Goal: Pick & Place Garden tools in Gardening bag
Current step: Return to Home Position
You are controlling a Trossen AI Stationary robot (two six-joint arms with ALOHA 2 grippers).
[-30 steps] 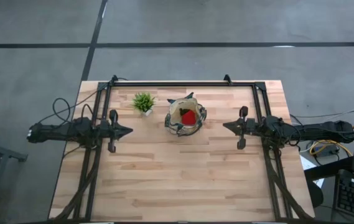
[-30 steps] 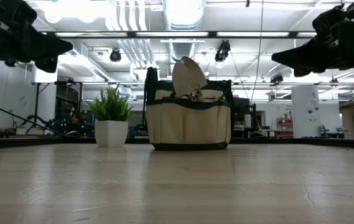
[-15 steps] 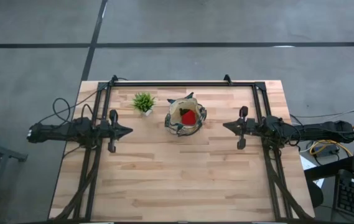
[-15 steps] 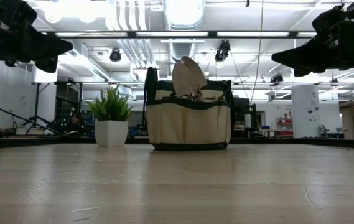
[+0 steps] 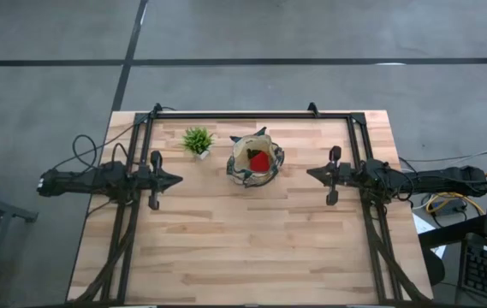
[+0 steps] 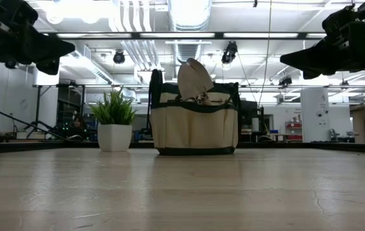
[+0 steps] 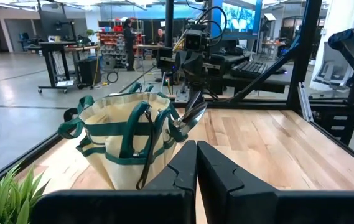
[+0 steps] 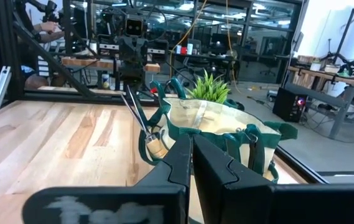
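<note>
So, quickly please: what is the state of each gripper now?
Left gripper: closed, holding nothing.
Right gripper: closed, holding nothing.

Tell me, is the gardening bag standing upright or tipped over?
Upright. The gardening bag sits flat on the table, a trowel blade sticking out its top.

Tan bag upright, tools apparently inside

I see the gardening bag on the counter, a red item inside it, a potted plant just beside. My left tool and right tool flank it, both apart from it, fingers pinched together.
</note>
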